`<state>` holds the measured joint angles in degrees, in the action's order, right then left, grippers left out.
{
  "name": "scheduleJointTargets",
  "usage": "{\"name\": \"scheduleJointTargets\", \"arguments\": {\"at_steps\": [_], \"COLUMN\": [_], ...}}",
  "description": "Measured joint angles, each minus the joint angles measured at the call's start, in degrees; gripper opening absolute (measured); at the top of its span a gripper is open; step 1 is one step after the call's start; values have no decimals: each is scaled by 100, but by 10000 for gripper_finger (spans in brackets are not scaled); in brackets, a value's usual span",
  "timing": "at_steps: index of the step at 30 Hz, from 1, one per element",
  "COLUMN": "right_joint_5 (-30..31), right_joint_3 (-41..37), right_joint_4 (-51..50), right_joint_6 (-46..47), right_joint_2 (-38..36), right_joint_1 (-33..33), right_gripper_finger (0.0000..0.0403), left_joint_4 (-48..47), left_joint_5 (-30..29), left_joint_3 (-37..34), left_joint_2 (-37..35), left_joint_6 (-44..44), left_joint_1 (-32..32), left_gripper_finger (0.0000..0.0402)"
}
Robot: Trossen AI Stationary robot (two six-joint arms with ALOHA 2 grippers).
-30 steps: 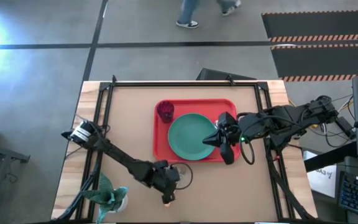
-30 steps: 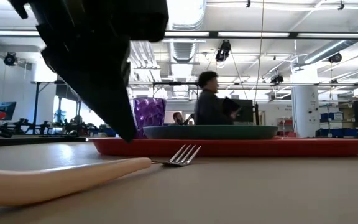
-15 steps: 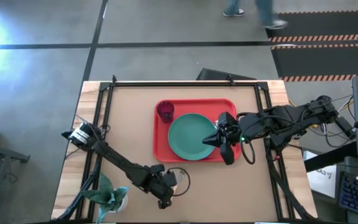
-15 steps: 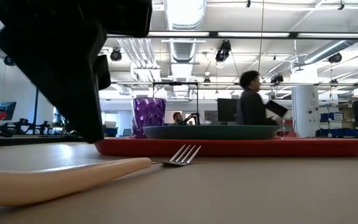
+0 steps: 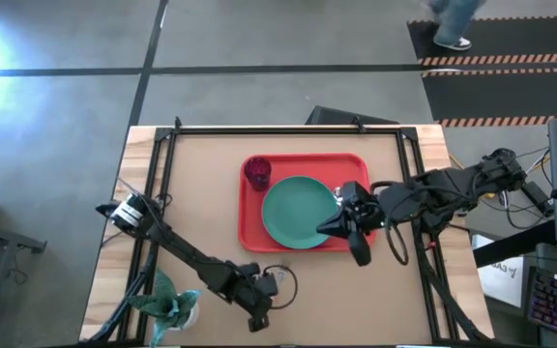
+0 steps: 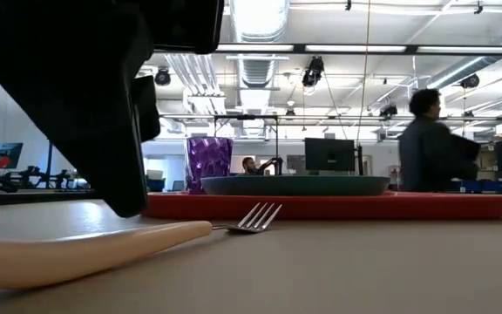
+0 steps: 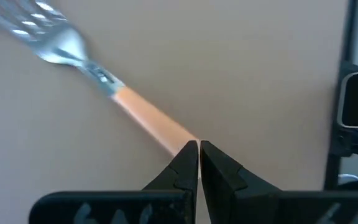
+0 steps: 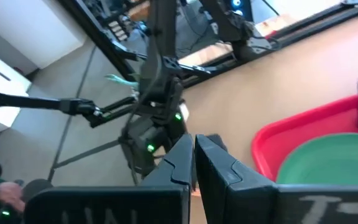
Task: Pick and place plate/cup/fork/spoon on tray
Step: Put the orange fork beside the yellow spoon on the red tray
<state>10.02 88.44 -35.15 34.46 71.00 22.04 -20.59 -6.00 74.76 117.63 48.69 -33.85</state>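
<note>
The fork (image 6: 146,237) lies flat on the table near the front edge, and it also shows in the left wrist view (image 7: 104,81). My left gripper (image 7: 198,148) is shut, pointing down over the free end of the orange handle (image 7: 166,127); it also shows in the high view (image 5: 259,317). The teal plate (image 5: 298,213) and the purple cup (image 5: 257,172) sit on the red tray (image 5: 249,227). My right gripper (image 5: 332,227) is shut and empty, over the tray's near right corner by the plate's rim. The spoon does not show plainly. My left gripper's shut fingertips stand at the free end of the fork's handle (image 7: 178,138), coming from above. The fingers hide the spot, so I cannot tell whether they touch it. The fork lies flat on the table.
A pale green potted plant (image 5: 170,304) stands at the near left corner, close to the left arm. A cable loop (image 5: 283,280) hangs by the left wrist. A person (image 6: 430,144) walks in the room beyond the far edge.
My left gripper has gone a little toward the table's near and left edges, along the fork's handle toward its free end, staying shut. The fork has not moved. My right gripper has shifted slightly toward the near edge. The person has walked across behind the table.
</note>
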Motion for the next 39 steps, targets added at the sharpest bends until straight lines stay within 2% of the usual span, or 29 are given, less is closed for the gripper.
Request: {"name": "scheduleJointTargets", "arguments": {"at_steps": [3,7,17,20,23,27,33,39], "right_joint_5": [0,1,4,2,3,3,3,4], "right_joint_3": [2,3,7,7,7,7,7,7], "right_joint_4": [135,163,159,155,148,135,133,137], "right_joint_6": [0,0,44,82,91,90,12,-4], "right_joint_2": [0,0,0,0,0,0,0,0], "right_joint_1": [94,195,210,212,210,210,210,210], "right_gripper_finger": [8,9,9,9,9,9,9,9], "left_joint_4": [333,762,1529,1463,1032,-202,-1930,-1794], "left_joint_5": [244,272,61,-266,-681,-838,-842,-611], "left_joint_3": [11,22,187,398,752,1166,923,835], "left_joint_2": [205,356,343,291,147,-2,-16,-8], "left_joint_6": [10,-53,-1131,-1572,-1930,-1920,-1373,-1296], "left_joint_1": [4,39,848,873,737,583,386,304], "left_gripper_finger": [0,0,0,0,0,0,0,0]}}
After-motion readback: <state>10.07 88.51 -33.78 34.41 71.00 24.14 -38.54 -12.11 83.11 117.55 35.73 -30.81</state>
